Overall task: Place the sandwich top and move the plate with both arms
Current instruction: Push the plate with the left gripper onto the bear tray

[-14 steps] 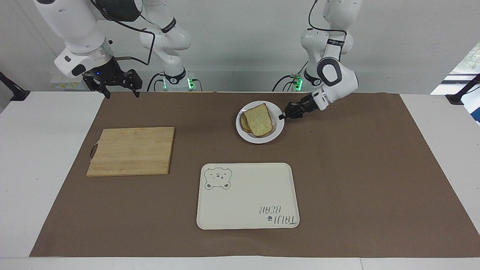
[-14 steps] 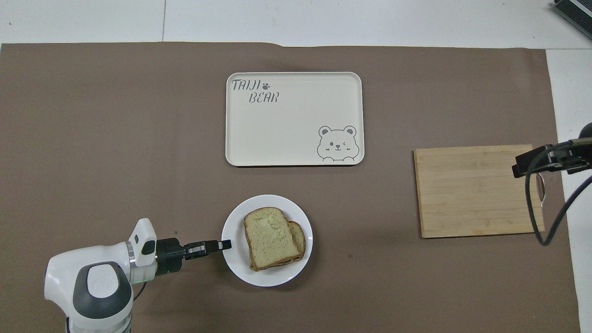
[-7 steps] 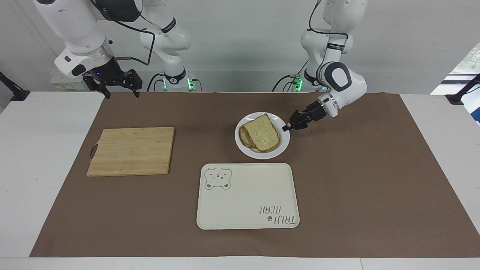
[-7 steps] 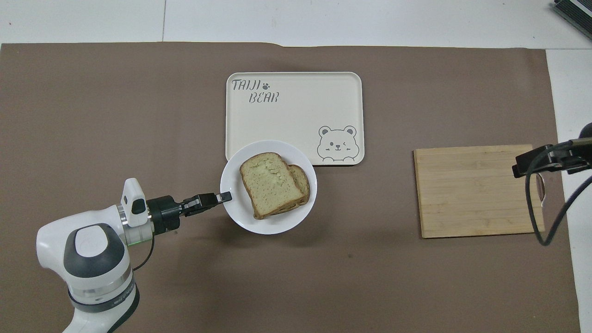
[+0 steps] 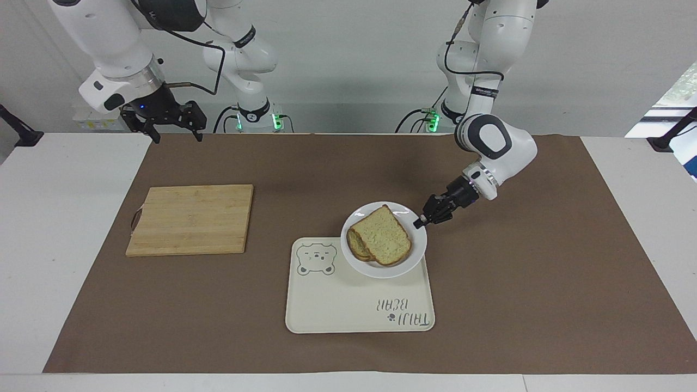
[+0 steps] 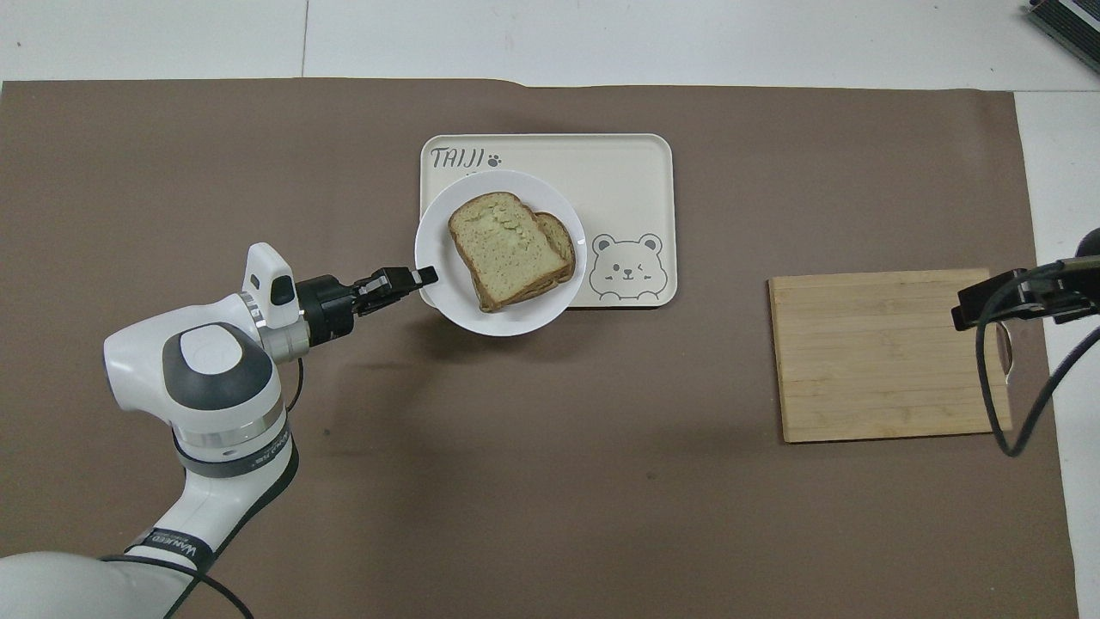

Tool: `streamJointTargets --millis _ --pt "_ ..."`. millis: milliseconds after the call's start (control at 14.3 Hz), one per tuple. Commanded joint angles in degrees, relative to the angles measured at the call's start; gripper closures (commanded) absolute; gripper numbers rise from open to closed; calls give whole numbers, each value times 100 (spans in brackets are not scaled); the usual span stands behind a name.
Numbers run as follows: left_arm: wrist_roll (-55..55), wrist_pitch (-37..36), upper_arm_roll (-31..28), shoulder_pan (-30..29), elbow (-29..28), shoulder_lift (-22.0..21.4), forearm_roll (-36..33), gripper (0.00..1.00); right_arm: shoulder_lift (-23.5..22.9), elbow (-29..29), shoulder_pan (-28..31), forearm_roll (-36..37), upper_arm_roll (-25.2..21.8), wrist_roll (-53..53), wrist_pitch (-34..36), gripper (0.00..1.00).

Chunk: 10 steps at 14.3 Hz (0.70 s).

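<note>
The plate (image 5: 384, 240) has travelled from the upper middle of the facing view, near the robots, down to the tray (image 5: 359, 310). It now hangs over the tray's upper right corner in that view, part of it overlapping the brown mat. A shadow on the mat below it in the overhead view suggests it is lifted, not resting. The left gripper (image 5: 420, 221) is clenched on the plate's rim at the side toward the left arm's end of the table and carries it alone. The top slice (image 5: 383, 235) lies on the plate over a second slice (image 5: 355, 244) whose edge peeks out (so the sandwich is already closed). The right gripper (image 5: 175, 128) waits released at the upper left of the facing view, over the mat's edge above the board (image 5: 190, 219). What seems left is centring the plate over the tray and setting it down.
</note>
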<state>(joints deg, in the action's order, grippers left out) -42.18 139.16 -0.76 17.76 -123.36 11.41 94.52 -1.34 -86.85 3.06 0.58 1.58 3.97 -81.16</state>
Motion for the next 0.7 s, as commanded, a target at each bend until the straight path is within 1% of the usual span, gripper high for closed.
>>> streamJointTargets --millis 0,140,349,419,489,559,629 --pt "-115 112 -12 70 795 764 347 100 -24 63 28 4 27 -46 21 0" --pt "-123 120 49 61 1137 1073 356 100 -24 63 28 4 27 -46 21 0" --pt "-132 182 172 70 1226 1249 348 100 -33 63 28 4 27 -46 21 0" --pt "-124 312 312 61 1401 1441 348 100 -33 63 36 4 27 -46 21 0" --pt "-123 610 409 70 1550 1565 348 100 -33 63 28 4 27 -46 21 0" --pt "-115 787 540 61 1639 1662 339 100 -24 54 28 4 27 -46 21 0" --pt "-115 806 585 26 1657 1672 339 100 -24 54 28 4 27 -46 21 0"
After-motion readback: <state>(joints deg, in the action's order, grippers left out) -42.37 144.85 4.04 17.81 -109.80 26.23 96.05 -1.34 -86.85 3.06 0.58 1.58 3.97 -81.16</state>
